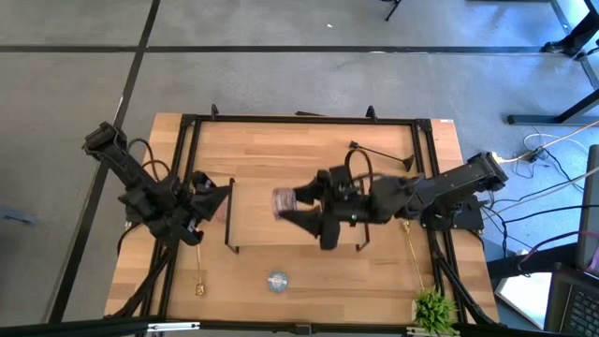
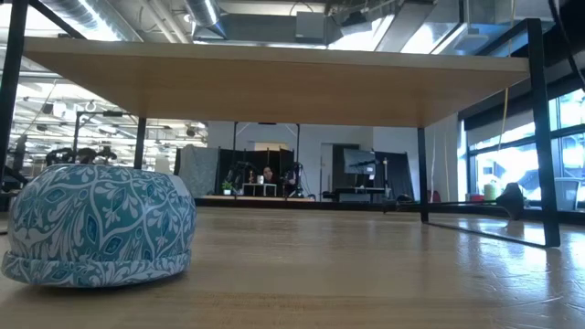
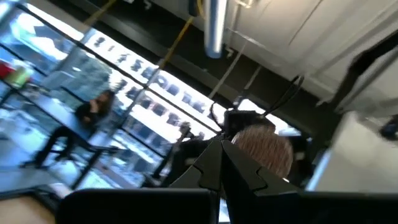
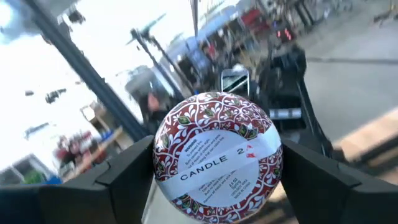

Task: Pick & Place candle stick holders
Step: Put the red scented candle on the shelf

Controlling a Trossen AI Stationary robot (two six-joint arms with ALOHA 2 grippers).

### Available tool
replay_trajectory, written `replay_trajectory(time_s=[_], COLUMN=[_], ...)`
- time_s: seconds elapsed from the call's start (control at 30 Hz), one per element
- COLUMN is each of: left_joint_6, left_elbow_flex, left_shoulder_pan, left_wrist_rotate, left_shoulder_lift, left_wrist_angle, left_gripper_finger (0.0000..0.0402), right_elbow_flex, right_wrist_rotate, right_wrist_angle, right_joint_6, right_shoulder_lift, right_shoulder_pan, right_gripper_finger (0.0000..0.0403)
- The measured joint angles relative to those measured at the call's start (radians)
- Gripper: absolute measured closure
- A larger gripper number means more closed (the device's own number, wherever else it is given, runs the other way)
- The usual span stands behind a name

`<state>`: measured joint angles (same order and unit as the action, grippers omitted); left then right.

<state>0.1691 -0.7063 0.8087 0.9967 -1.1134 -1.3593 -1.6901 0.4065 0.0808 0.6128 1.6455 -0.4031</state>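
My right gripper (image 1: 285, 203) reaches from the table's right and is shut on a squat round candle holder (image 4: 217, 155), red and white patterned, above the wooden board (image 1: 281, 159). A teal-blue patterned round (image 1: 277, 280) rests on its flat base on the table near the front edge; the low view shows it close up (image 2: 96, 224). One gold stem (image 1: 199, 281) is at the front left, another (image 1: 412, 251) runs along the right rail, and a black stem (image 1: 379, 154) is on the table behind the board. My left gripper (image 1: 213, 198) is shut at the board's left end and holds nothing. My right gripper pinches the round holder by its curved side wall (image 4: 160, 155), one finger (image 4: 127, 174) on each side. The fingers come in about level from the table's right. The holder is lifted clear of the board, on edge, its labelled flat face turned toward the wrist.
The board stands raised on black rails (image 1: 231, 215), with room beneath it (image 2: 366, 228). A black frame (image 1: 299, 120) borders the table. A small green plant (image 1: 435, 309) stands at the front right corner. Cables lie on the floor to the right.
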Motion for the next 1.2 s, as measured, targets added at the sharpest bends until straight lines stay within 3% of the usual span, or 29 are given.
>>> replay_trajectory(time_s=[0.2,0.43,0.53,0.7,0.9,1.07,1.2], left_joint_6=[0.210,0.383,0.495,0.682,0.658,0.590,0.652], left_elbow_flex=[-0.036,-0.325,-0.449,-0.573,-0.626,-0.625,-0.626], left_shoulder_pan=[0.027,0.032,0.015,-0.025,-0.086,-0.115,-0.113], left_wrist_rotate=[0.090,0.312,0.368,0.449,0.457,0.473,0.571], left_shoulder_lift=[0.028,-0.051,-0.128,-0.269,-0.378,-0.397,-0.369], left_wrist_angle=[0.088,0.671,0.833,0.867,0.874,0.868,0.857], left_gripper_finger=[0.0399,0.0399,0.0399,0.0399,0.0399,0.0399,0.0400], right_elbow_flex=[-0.007,-0.007,-0.007,-0.007,-0.007,-0.007,-0.007], right_wrist_rotate=[0.000,-0.008,-0.022,-0.043,-0.071,-0.093,-0.097], right_wrist_angle=[0.116,0.167,0.174,0.186,0.255,0.293,0.289], right_joint_6=[0.000,0.027,0.043,0.057,0.061,0.061,0.061], right_shoulder_lift=[0.000,0.000,0.000,0.000,0.000,0.000,0.000], right_shoulder_pan=[0.041,0.065,0.072,0.071,0.071,0.071,0.071], right_gripper_finger=[0.0102,0.0102,0.0102,0.0102,0.0102,0.0102,0.0102])
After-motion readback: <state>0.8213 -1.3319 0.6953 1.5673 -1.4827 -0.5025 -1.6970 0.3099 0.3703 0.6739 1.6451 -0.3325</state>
